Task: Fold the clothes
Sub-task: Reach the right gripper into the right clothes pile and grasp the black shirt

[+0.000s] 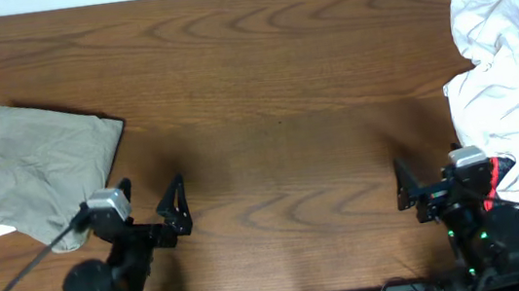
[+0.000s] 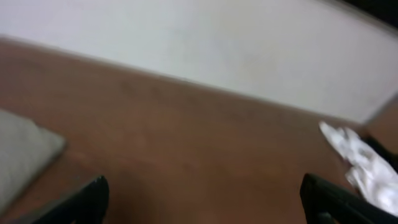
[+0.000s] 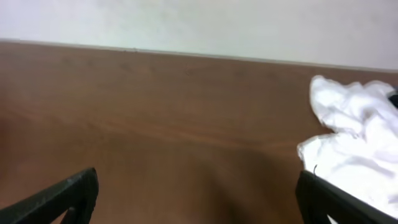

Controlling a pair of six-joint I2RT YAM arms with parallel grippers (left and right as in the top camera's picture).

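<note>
The left gripper [image 1: 152,195] and right gripper [image 1: 430,183] both stand spread wide and empty at the near edge of the brown wooden table [image 1: 270,66]. A folded khaki fabric garment [image 1: 37,171] lies at the left, just beside the left gripper. A crumpled white fabric garment [image 1: 497,79] is heaped at the right.

Brown wooden surface [image 1: 270,66] below a pale wall [image 3: 186,22]
The surface shows dark, swirling grain with a soft sheen; the plain white wall meets its far edge, evenly lit.

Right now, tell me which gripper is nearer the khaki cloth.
Left. The left gripper sits just beside the khaki cloth; the right gripper is far across the table.
</note>
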